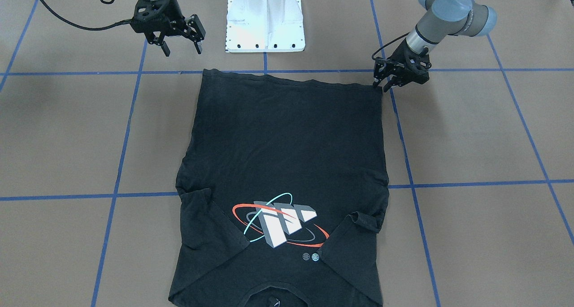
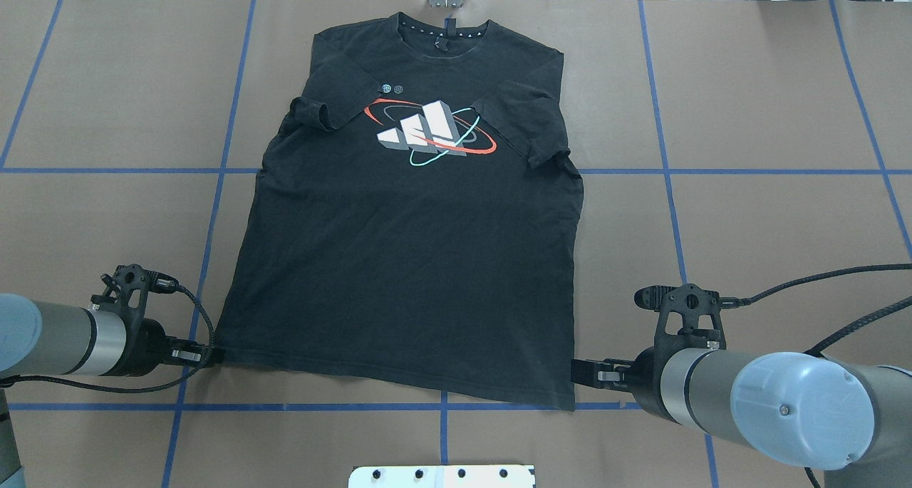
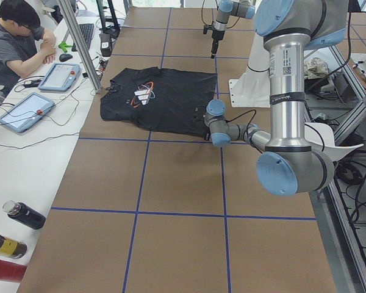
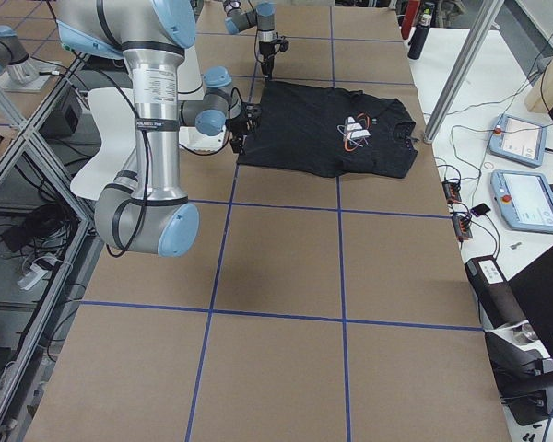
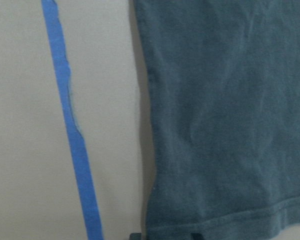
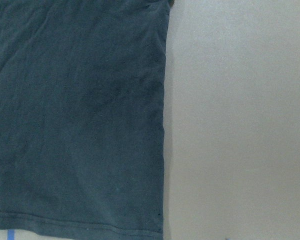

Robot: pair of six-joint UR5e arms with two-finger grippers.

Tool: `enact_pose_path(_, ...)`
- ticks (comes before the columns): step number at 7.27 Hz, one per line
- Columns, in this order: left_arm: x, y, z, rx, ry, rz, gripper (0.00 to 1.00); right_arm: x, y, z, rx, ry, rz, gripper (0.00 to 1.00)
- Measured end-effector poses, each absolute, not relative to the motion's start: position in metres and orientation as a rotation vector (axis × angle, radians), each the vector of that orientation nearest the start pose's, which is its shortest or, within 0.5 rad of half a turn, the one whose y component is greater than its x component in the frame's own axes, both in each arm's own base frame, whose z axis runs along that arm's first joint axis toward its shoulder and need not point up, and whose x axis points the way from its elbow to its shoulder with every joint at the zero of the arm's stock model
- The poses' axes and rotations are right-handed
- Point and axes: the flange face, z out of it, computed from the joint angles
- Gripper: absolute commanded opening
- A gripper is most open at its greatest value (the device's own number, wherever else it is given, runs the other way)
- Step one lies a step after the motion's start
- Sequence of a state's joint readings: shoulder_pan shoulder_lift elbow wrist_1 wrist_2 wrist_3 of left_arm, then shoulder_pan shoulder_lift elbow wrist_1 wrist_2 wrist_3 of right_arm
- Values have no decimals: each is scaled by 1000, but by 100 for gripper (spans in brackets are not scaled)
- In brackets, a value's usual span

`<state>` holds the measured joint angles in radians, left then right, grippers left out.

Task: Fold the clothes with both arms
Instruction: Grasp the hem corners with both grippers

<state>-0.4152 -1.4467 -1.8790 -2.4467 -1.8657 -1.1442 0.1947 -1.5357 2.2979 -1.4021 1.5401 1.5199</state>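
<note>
Brown desk [image 2: 748, 224] marked with blue tape [image 2: 442, 407]: the black T-shirt [image 2: 406, 260] lies flat at its centre, print up, both sleeves folded in over the chest, collar at the far edge, hem toward the white base [image 1: 265, 20]. The left hand [image 1: 380, 86] sits low at one hem corner, jaws spread about the cloth. The right hand [image 1: 183, 51] hangs raised near the other hem corner, jaws spread.

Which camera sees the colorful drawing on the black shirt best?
The overhead exterior view: the print sits upright, big and uncovered on the shirt. The front-facing view shows it clearly too, but upside down. Both side views show it tiny. The wrist cameras see only plain cloth.
</note>
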Motion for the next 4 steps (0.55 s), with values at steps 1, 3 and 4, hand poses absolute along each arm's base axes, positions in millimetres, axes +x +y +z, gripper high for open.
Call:
enact_pose_path(1,384,-283,472,185,1069,167,43,-403,-219,296,143,-921,147,100)
enact_pose_path(3,384,-283,473,185,1068,168,33,-403,-219,296,143,-920,147,100)
enact_pose_path(4,385,-282,473,185,1068,168,25,-403,-218,296,143,-921,147,100)
